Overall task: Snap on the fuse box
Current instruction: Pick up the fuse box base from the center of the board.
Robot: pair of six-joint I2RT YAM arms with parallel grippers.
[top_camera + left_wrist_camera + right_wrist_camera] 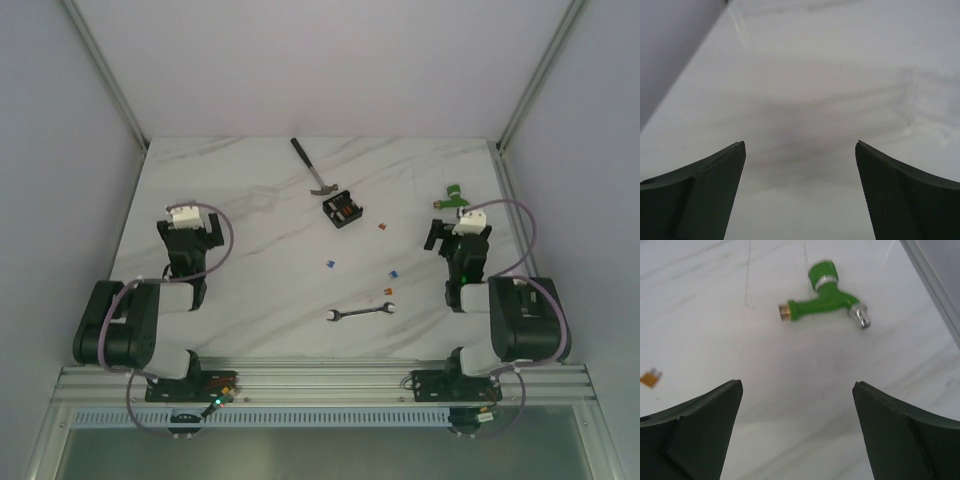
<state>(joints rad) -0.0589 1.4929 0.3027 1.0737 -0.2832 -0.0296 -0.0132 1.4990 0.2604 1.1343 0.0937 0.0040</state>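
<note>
Closest to us, silver open-ended wrench (361, 312) lies flat on white marbled counter (260, 290), between arms. Just beyond it we spot small loose orange fuse (389, 290) and blue fuse (327, 264). We find left end effector (800, 145) released, jaws wide, nothing between them; right end effector (797, 384) likewise spread and empty. Farther on, small square black plastic fuse box (342, 209) sits mid-counter, well apart from both arms. Black-handled hammer (312, 170) lies behind it, head near box. Green plastic tap (825, 292) lies ahead of right end effector.
</note>
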